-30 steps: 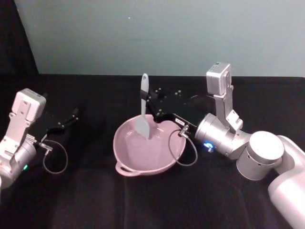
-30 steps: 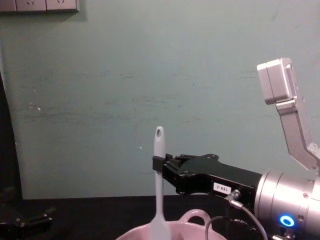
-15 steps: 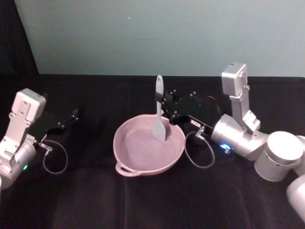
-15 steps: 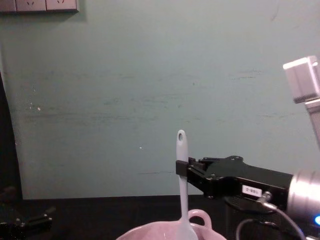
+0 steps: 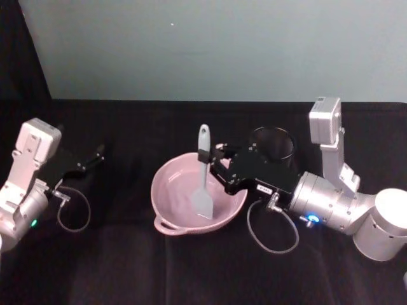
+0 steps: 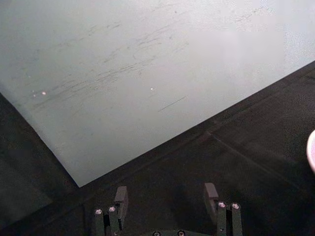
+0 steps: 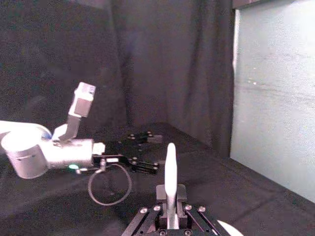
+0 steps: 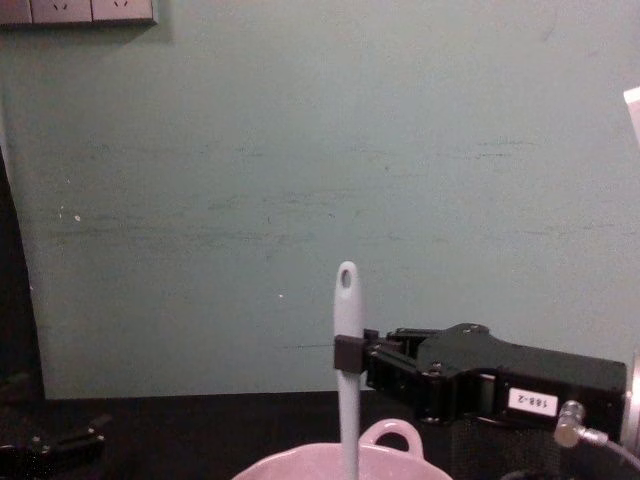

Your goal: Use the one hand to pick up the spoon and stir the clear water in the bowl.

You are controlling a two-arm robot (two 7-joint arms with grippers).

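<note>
- Head view: we see the right gripper (image 5: pixel 208 159) reaching in from the robot's right, over the rim of the pale pink bowl (image 5: pixel 159 181). The bowl stands at the middle of the black table (image 5: pixel 127 267).
- The right gripper is clamped on the handle of the white spoon (image 5: pixel 203 184), gripping its upper half just below the oval hole.
- The spoon stands nearly upright, with its blade down inside the bowl, toward the near wall. We cannot tell whether the blade touches the bottom.
- Chest view: the spoon (image 8: pixel 347 320) rises straight up out of the bowl (image 8: pixel 290 470), with the right gripper (image 8: pixel 350 353) clamped across the handle. A loop handle (image 8: pixel 390 436) on the bowl's rim sits just right of the spoon.
- The black wire-mesh cup (image 5: pixel 273 143) stands to the right of the bowl, behind the right gripper.
- Right wrist view: the spoon (image 7: pixel 170 177) sits centred in the closed jaws.
- The left gripper (image 5: pixel 95 154) rests at the table's left, well apart from the bowl. In the left wrist view the left gripper (image 6: pixel 166 196) has its jaws wide apart, with nothing between them.
</note>
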